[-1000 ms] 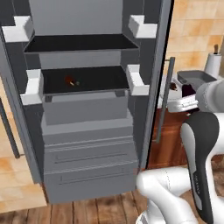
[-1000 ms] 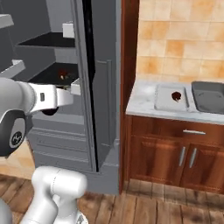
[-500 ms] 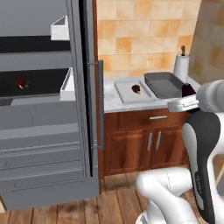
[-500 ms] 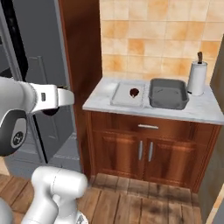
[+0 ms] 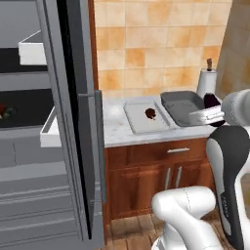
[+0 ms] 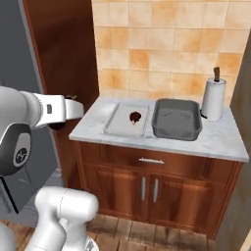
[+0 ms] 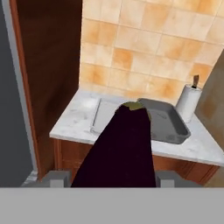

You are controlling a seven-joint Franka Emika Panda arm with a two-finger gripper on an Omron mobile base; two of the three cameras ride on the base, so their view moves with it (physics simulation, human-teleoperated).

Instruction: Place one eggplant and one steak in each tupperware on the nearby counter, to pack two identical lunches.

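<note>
In the hand view a purple-black eggplant [image 7: 120,148] with a green cap stands between the fingertips of my gripper [image 7: 113,178], which is shut on it. From the left base view the gripper [image 5: 211,110] hangs in front of the counter [image 5: 114,128], near the dark grey tupperware [image 5: 181,108], with the eggplant [image 5: 211,100] sticking up from it. The pale grey tupperware [image 6: 125,120] lies left of the dark one [image 6: 176,119] and holds one reddish-brown steak [image 6: 135,116]. On the open fridge's shelf at the far left sit small reddish and dark pieces [image 5: 4,111].
A paper towel roll [image 6: 213,98] stands at the counter's back right corner. The grey fridge door [image 5: 73,122] hangs open left of the counter. A tall wooden panel [image 6: 59,54] borders the counter's left side, with cabinet doors [image 6: 147,188] below the slab.
The whole picture has shifted from the open fridge to the counter, so the base has moved right. The gripper still holds the eggplant.
</note>
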